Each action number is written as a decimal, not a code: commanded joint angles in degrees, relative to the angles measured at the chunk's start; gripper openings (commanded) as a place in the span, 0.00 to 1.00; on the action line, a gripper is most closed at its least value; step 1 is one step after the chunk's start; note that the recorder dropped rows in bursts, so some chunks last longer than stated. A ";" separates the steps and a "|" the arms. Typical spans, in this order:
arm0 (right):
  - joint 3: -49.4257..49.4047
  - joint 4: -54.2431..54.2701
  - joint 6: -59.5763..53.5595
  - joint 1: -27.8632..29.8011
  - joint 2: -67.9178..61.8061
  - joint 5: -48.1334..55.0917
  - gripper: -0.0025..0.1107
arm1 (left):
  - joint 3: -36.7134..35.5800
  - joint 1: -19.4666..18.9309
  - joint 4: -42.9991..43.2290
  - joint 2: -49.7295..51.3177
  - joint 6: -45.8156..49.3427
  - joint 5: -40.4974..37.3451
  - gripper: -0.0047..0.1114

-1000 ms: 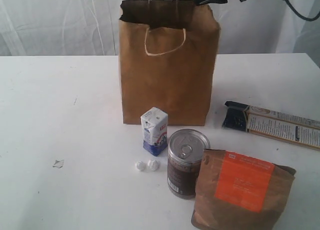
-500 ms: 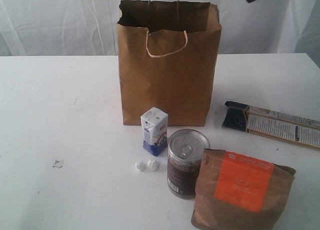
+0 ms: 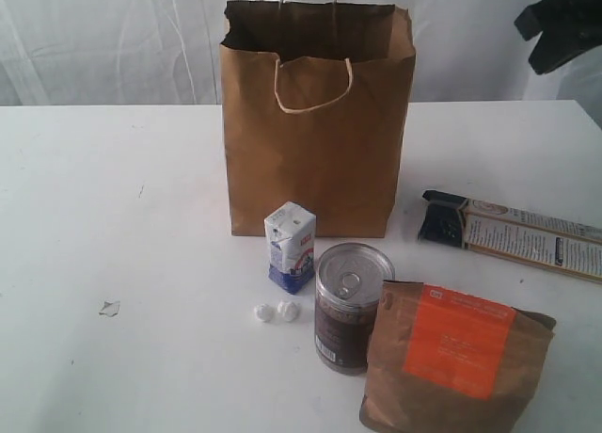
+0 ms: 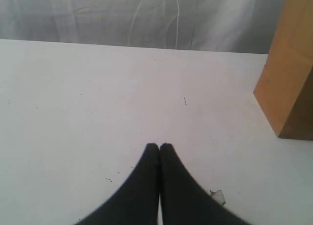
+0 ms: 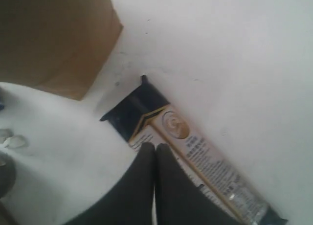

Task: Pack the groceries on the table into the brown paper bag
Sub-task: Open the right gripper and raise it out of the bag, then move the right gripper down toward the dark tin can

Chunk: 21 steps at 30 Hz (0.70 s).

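right tool: clenched on nothing; we find it hanging high over the flat printed box.
left tool: clenched, empty, low over bare counter, well apart from the box.
box position: flat on the counter, right of the brown paper bag, long axis running away from the bag's base.
nearer arm: we judge the right.

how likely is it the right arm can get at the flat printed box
Probably yes: the right gripper hangs above the flat printed box with nothing between, though its fingers are shut.
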State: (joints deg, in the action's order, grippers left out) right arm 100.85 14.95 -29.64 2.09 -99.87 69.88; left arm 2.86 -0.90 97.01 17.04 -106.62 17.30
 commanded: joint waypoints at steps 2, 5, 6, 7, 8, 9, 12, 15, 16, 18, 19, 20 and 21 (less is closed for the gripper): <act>-9.15 6.05 -5.14 0.19 6.14 0.08 0.02 | -0.20 -0.12 0.63 -0.35 0.11 0.05 0.04; -13.95 6.22 -5.29 0.19 9.26 -3.62 0.02 | -0.20 -0.12 0.63 -0.35 0.11 0.05 0.04; -15.34 6.52 -6.26 0.19 10.32 -4.68 0.02 | -0.20 -0.12 0.63 -0.35 0.11 0.05 0.04; -16.47 7.29 -7.63 0.19 11.13 -5.38 0.02 | -0.20 -0.12 0.81 -0.35 0.11 0.03 0.04; -18.15 9.69 -10.58 0.19 12.33 -6.00 0.02 | -0.34 -0.12 0.81 -0.35 0.11 0.21 0.04; -19.19 11.90 -13.16 0.19 13.03 -6.00 0.02 | -0.44 -0.12 0.81 -0.35 0.11 0.20 0.04; -22.79 20.92 -23.47 0.08 15.25 -5.02 0.02 | -1.13 -0.12 0.81 -0.35 0.11 0.02 0.04; -25.81 27.27 -27.16 -1.38 16.08 -2.64 0.02 | -2.86 -0.12 0.81 -0.35 0.11 0.06 0.04; -26.79 27.73 -27.16 -1.96 16.06 -2.37 0.02 | -2.86 -0.12 0.81 -0.45 0.11 0.06 0.04; -28.66 27.67 -27.53 -3.74 16.06 -2.37 0.02 | -2.86 -0.12 2.94 -0.75 0.76 1.09 0.04; -29.45 27.67 -28.39 -4.69 16.06 -2.62 0.02 | -2.86 -0.12 2.94 -0.99 1.14 1.09 0.04; -30.20 27.67 -29.42 -5.79 16.06 -3.27 0.02 | -2.86 -0.12 2.94 -1.55 1.24 0.97 0.04; -30.65 27.67 -30.30 -6.97 16.06 -3.57 0.02 | -2.86 -0.12 2.94 -2.03 1.24 1.11 0.04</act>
State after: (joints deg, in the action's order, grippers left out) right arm 71.89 41.65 -57.06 -2.32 -84.19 66.99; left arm 0.24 -0.90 98.67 16.26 -105.85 17.87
